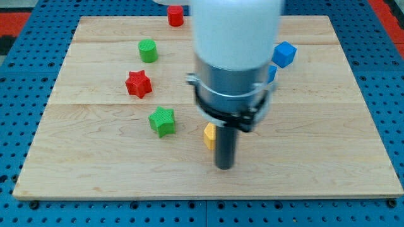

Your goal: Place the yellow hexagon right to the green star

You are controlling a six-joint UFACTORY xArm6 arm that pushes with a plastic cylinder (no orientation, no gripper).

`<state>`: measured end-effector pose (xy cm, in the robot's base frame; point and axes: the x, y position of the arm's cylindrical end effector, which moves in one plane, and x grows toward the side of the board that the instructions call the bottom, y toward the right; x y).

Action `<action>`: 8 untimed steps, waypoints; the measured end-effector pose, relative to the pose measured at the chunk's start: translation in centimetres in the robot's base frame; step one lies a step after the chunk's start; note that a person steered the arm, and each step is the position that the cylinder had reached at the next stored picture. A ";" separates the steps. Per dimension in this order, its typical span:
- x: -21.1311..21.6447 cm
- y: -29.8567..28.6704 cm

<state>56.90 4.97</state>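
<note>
Pale wooden board (328,145) carries your blocks. Your gripperless dark rod grasps nothing; its tip (225,168) sits right of the green star block (162,121), in front of the yellow hexagon block (209,135), itself near the star's right, partly hidden by the rod.

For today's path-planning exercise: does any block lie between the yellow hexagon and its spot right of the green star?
Nothing visible does. The yellow hexagon sits right of the green star with bare board between; my tip is in front of the hexagon.
</note>
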 end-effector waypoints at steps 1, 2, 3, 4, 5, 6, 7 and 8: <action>-1.3 2.8; -3.4 -1.3; -4.7 -6.4; -4.3 -8.1; -3.8 -7.9; -2.9 -7.5; -2.8 -7.4; -2.9 -7.9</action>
